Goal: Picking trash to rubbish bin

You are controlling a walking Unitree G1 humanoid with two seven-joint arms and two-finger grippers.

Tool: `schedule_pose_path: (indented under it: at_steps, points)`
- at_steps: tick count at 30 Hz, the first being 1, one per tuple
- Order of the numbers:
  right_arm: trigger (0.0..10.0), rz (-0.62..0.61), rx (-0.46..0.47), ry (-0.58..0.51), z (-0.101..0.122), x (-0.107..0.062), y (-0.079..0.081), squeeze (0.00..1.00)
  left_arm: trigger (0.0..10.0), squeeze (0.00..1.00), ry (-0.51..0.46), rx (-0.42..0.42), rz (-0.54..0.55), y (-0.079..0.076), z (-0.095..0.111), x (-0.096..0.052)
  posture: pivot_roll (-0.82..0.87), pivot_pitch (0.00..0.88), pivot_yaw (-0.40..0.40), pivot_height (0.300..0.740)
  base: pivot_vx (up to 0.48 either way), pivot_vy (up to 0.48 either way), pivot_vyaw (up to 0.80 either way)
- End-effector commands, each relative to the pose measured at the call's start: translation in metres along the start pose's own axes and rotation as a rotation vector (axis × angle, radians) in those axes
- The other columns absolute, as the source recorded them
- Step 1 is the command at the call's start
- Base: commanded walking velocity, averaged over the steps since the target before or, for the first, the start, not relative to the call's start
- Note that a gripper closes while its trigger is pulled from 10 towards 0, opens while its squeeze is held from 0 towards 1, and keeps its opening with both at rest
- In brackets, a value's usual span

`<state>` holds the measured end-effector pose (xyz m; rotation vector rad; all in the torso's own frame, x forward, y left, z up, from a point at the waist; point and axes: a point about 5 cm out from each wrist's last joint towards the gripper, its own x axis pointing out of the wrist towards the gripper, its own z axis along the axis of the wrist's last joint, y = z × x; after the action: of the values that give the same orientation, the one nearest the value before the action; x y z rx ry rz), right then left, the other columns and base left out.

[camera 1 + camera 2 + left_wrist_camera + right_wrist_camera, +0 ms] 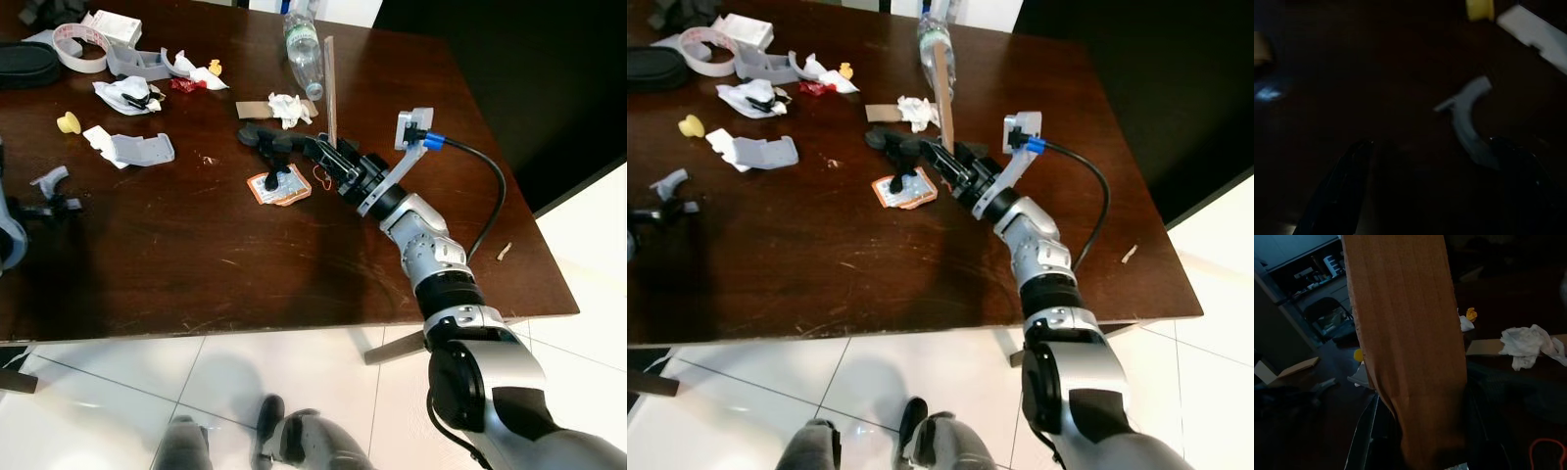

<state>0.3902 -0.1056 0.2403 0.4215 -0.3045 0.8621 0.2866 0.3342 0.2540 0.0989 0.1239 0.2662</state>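
Observation:
Trash lies scattered on a dark wooden table (pixel 196 264). My right gripper (pixel 324 149) reaches over the table's middle and is shut on a long brown cardboard strip (pixel 330 88), which stands upright. In the right wrist view the cardboard strip (pixel 1405 347) rises between the two fingers. Under the fingers lies an orange wrapper (pixel 279 188), and a crumpled white tissue (pixel 289 106) lies just beyond. At the table's left edge my left gripper (pixel 44 201) hovers open beside a curved grey plastic scrap (pixel 1469 122).
A plastic bottle (pixel 302 44) lies at the back. Tissues (pixel 127 93), grey plastic pieces (pixel 142 149), a yellow bit (pixel 67 122), a tape roll (pixel 73 44) and a black pouch (pixel 24 64) crowd the back left. The table's front edge (pixel 245 328) meets white floor tiles.

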Motion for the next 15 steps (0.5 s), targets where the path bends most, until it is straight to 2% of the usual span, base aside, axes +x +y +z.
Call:
schedule_pose_path:
  at_steps: [1,7,15]
  points:
    - [10.0,-0.015,0.002,0.015,-0.002,-0.008,-0.004,0.0,10.0,0.0,-0.002,-0.026,0.007,-0.002,-0.004,0.002,0.26,0.303,-0.194,0.74,0.0,0.0,0.0]
    - [10.0,-0.015,0.001,0.034,-0.002,-0.01,-0.005,0.0,10.0,0.0,-0.088,-0.069,0.034,0.001,0.014,0.006,0.25,0.323,-0.209,0.74,0.0,0.0,0.0]
    - [10.0,-0.002,0.007,0.048,-0.003,-0.01,-0.001,0.0,10.0,0.0,-0.084,-0.109,0.034,0.003,0.011,0.013,0.23,0.351,-0.227,0.74,0.0,0.0,0.0]
